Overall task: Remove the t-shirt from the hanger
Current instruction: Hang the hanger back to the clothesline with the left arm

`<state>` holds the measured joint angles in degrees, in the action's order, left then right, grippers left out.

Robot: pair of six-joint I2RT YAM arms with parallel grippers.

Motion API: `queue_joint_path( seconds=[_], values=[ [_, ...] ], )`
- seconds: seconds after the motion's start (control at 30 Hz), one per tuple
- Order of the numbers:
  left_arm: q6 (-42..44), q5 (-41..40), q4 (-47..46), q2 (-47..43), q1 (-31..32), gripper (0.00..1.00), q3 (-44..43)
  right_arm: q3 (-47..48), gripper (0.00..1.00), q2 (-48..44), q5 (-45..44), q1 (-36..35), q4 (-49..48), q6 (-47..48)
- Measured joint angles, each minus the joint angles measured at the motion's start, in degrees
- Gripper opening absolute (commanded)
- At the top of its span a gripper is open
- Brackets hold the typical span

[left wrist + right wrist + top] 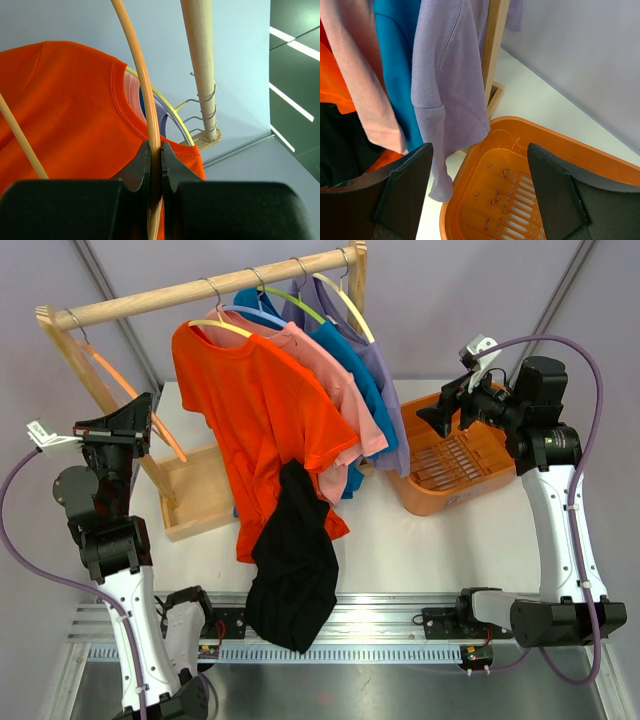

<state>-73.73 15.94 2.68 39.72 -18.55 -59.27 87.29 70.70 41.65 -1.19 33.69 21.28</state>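
Gripping the pale orange hanger (144,90) low on its arm, the left end effector (155,159) is clamped tight on it. The hanger hooks the rail (200,290) above and looks bare. Just right of that end effector hangs the orange t-shirt (250,400). Below it and further right, a black t-shirt (295,560) droops past the near edge of the desk (400,540), seemingly already off. The right end effector (480,150) hovers with jaws apart, empty, above the basket (545,141). The next move probably calls for releasing the hanger and freeing the black shirt.
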Motion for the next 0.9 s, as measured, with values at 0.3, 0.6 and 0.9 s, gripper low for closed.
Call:
queue_joint_path(
  seconds=[0.3,0.6,0.9],
  values=[
    [-2.8,-1.9,-1.0,-1.9,-0.4,0.33,1.7,0.0,0.84,0.1,0.0,0.1,0.0,0.0],
    [-1.7,-2.8,1.6,-5.3,-0.4,0.75,1.8,0.0,0.84,0.3,0.0,0.1,0.0,0.0],
    [9.3,-12.2,19.1,-5.8,-0.4,0.97,-9.4,0.0,0.84,0.3,0.1,0.1,0.0,0.0]
  ],
)
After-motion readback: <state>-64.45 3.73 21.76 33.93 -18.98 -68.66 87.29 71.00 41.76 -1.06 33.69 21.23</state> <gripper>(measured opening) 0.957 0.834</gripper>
